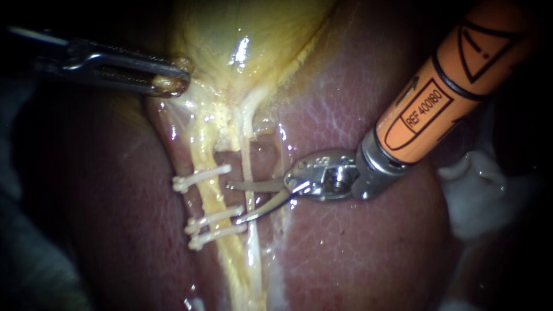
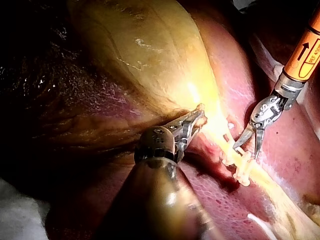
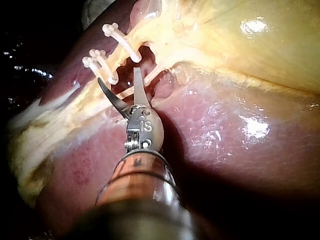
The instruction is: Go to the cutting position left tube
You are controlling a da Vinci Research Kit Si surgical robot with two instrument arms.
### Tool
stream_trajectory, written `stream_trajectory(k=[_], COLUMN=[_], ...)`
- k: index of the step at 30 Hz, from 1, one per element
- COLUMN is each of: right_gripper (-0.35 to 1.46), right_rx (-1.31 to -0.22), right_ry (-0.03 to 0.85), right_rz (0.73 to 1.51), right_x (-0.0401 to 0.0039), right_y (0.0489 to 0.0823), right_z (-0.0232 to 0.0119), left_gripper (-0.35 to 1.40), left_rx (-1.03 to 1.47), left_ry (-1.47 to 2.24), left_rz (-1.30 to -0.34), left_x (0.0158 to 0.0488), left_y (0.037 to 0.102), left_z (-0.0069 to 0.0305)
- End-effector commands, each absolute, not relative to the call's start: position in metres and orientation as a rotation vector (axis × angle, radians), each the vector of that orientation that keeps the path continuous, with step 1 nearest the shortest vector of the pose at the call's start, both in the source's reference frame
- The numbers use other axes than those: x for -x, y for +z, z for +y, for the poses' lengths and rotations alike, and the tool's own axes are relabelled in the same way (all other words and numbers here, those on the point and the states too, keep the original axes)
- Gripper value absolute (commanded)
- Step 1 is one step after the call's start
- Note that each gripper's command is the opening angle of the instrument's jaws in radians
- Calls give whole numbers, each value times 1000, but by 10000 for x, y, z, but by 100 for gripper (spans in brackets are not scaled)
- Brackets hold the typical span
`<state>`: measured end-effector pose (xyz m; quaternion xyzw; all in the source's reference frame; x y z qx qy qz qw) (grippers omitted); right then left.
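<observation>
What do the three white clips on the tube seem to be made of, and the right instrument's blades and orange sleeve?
The clips look like plastic: opaque white, matte, no metallic glint. The right instrument has blades seemingly of metal: grey, smooth, bright reflections. Its orange sleeve is probably plastic or rubbery: even colour, dull sheen.

Liver [image 1: 357, 247] recorded as the carrying surface. Gallbladder [image 1: 242, 40] is seen lying on the liver's upper part. Two pale tubes [image 1: 236, 259] are laid down along the liver's middle, with three white clips [image 1: 201, 177] set across. White material [image 1: 478, 190] is noted at the liver's right edge.
</observation>
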<state>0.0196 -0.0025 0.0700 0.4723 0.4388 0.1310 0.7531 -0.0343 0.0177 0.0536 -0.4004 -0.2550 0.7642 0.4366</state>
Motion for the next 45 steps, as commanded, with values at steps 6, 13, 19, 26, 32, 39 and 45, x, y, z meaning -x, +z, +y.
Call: stream_trajectory(k=[6,13,19,26,32,39,45], right_gripper=[144,144,144,144,144,144,144], right_rx=[-1061,-1111,-1132,-1141,-1136,-1154,-1179], right_ry=[284,278,290,312,337,347,360], right_rz=[992,1030,1061,1093,1113,1143,1174], right_x=[-203,-226,-251,-279,-295,-297,-296], right_y=[700,693,686,682,678,661,633], right_z=[-25,-30,-35,-37,-38,-35,-29], left_gripper=[-35,-35,-35,-35,-35,-35,-35], left_rx=[996,996,996,996,996,996,996], left_ry=[1901,1901,1901,1901,1901,1901,1901], left_rz=[-634,-634,-634,-634,-634,-634,-634], left_x=[344,344,344,344,344,345,344], left_y=[537,537,537,537,537,537,537], left_z=[177,177,177,177,177,178,178])
